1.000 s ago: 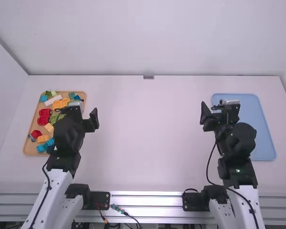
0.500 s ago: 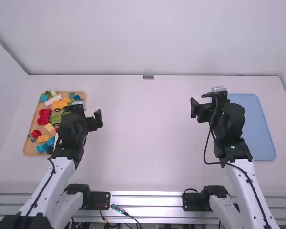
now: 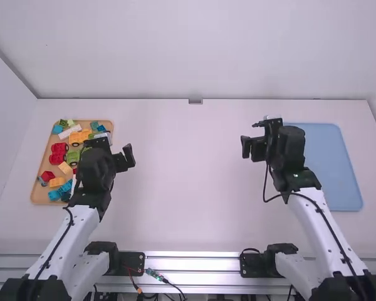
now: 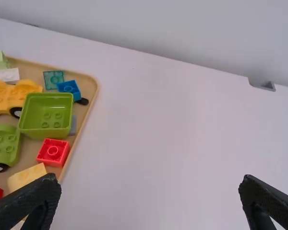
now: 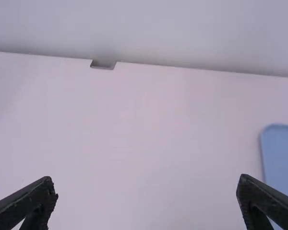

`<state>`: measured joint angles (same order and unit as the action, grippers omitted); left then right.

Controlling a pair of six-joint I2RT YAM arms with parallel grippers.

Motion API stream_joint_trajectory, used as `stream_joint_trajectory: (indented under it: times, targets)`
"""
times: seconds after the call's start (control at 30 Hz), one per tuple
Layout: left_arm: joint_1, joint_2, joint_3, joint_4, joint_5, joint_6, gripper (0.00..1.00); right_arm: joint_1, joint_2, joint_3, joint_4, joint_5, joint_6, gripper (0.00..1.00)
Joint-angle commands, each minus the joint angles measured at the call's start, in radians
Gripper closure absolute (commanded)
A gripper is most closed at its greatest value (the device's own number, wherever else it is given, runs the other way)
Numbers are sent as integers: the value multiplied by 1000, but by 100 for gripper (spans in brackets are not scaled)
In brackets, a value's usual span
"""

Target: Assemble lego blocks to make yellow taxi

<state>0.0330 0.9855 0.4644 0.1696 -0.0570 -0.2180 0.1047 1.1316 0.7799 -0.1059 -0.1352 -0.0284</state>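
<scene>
Both sets of fingers wide apart: left gripper (image 3: pixel 114 149) open beside the inner edge of the wooden tray (image 3: pixel 45 164), right gripper (image 3: pixel 259 135) open well apart from it, near the blue tray (image 3: pixel 332 188), across the white table (image 3: pixel 188 200). Blocks all on the wooden tray, to the left of the left gripper's opening. In the left wrist view, yellow car (image 4: pixel 12 96) farther out than the fingers, beside the green tub (image 4: pixel 47 115); red block (image 4: pixel 53 152) just beside the tub, near the tray's edge; yellow block (image 4: pixel 25 177) near one fingertip, apart from the gap between the fingers. Beyond the tub, blue block (image 4: pixel 69 89) and teal block (image 4: pixel 53 79), side by side. Next to the yellow car, white block (image 4: pixel 5 75); near the tub, green car (image 4: pixel 4 143). In the high view, red cars (image 3: pixel 58 158) farther left on the tray than the green car, second yellow block (image 3: pixel 57 182) nearer the arm's base.
</scene>
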Motion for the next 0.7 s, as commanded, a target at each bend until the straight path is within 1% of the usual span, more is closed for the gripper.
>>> stream_joint_trajectory:
  times: [0.0, 0.23, 0.37, 0.5, 0.63, 0.67]
  targets:
    - [6, -1, 19, 0, -5, -9, 1, 2, 28, 62, -18, 2, 1, 1]
    - [6, -1, 19, 4, -6, -19, 1, 3, 109, 142, -99, 1, 1, 1]
    - [6, -2, 27, -6, -77, -20, 1, 22, 170, 203, -160, 1, 2, 1]
    - [6, 18, 98, -109, -149, -15, 1, 42, 227, 261, -217, 2, 0, 1]
    - [7, 93, 253, -288, -290, 6, 1, 61, 287, 320, -276, 3, -31, 1]
    - [7, 99, 265, -302, -297, 9, 1, 61, 291, 324, -280, 5, -30, 1]
